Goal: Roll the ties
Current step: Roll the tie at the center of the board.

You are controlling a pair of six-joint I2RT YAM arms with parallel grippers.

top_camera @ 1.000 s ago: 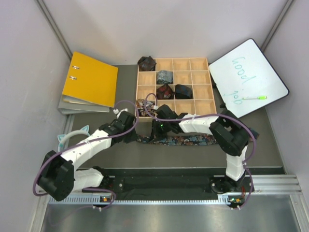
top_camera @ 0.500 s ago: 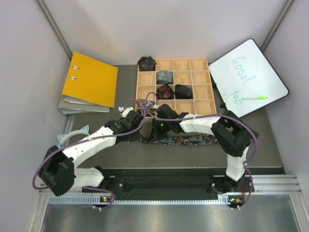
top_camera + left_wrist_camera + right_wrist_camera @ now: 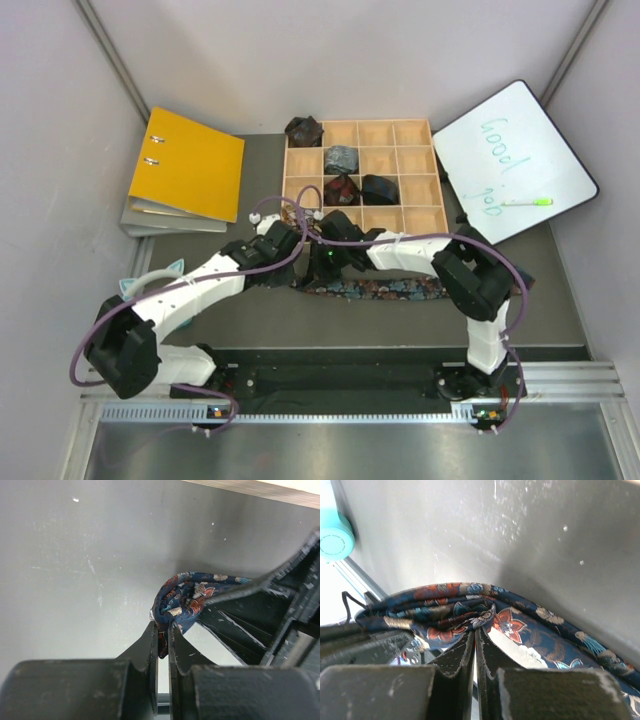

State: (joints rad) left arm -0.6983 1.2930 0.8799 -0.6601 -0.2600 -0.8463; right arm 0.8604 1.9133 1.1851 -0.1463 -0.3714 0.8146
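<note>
You see the dark navy fabric necktie with orange-red and light-blue flowers (image 3: 385, 290) lying on the grey worktop (image 3: 400, 325), near the wooden compartment tray (image 3: 380, 122). Your left pincer (image 3: 162, 630) pinches its curled end. Your right pincer (image 3: 474, 636) nips the folds beside it.

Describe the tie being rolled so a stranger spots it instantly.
Find the gridded wooden tray in the middle. On its near side, a long navy fabric tie with orange-red flowers lies stretched out, left gripper and right gripper pinching its left end. Unlike the small rolled bundles in the tray, it is mostly unrolled.
</note>
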